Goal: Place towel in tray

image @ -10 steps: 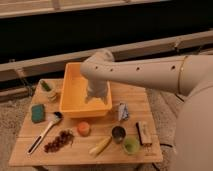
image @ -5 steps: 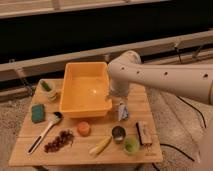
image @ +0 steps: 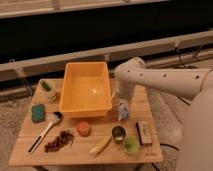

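Towel not seen in tray; task looks unfinished.
On the bench (image: 20, 145), 1 yellow tray (image: 85, 111) shows only a bare floor. Just right of it the gripper (image: 120, 96) hangs low over a pale blue-white item (image: 123, 112), possibly the towel; grasping or released, cannot tell. Placing looks left to do.

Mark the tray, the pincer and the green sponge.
tray (image: 85, 111): camera view, front wall.
pincer (image: 120, 101): camera view, arm's lower tip, just right of the tray.
green sponge (image: 37, 112): camera view, top face.
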You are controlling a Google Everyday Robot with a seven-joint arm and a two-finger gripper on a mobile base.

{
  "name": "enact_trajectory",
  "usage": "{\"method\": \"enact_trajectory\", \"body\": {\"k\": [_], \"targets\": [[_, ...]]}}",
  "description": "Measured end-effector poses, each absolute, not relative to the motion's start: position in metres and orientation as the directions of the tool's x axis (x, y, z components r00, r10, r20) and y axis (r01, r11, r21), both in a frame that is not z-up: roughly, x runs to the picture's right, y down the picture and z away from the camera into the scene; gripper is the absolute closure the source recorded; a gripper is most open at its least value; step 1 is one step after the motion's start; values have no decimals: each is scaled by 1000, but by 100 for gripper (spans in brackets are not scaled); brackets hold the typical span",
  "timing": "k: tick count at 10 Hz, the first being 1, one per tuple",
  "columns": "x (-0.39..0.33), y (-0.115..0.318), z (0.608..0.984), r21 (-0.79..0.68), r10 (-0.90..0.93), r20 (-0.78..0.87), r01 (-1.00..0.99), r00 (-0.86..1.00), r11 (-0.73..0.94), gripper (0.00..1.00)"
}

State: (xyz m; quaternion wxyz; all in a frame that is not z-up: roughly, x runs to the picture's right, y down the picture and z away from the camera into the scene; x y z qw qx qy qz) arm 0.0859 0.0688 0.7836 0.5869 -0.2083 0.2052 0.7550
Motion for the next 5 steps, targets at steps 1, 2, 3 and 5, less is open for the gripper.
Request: {"method": "enact_trajectory", "body": {"k": [1, 2, 3, 5], "targets": [[95, 71, 790, 66, 793, -560, -967, -239, -245, 35], [103, 73, 792, 68, 786, -564, -963, -252, -260, 35], [111, 77, 797, 73, 777, -572, -959, -265, -273, 35], [110, 82, 810, 78, 761, -595, -961, -259, -266, 35]]}}
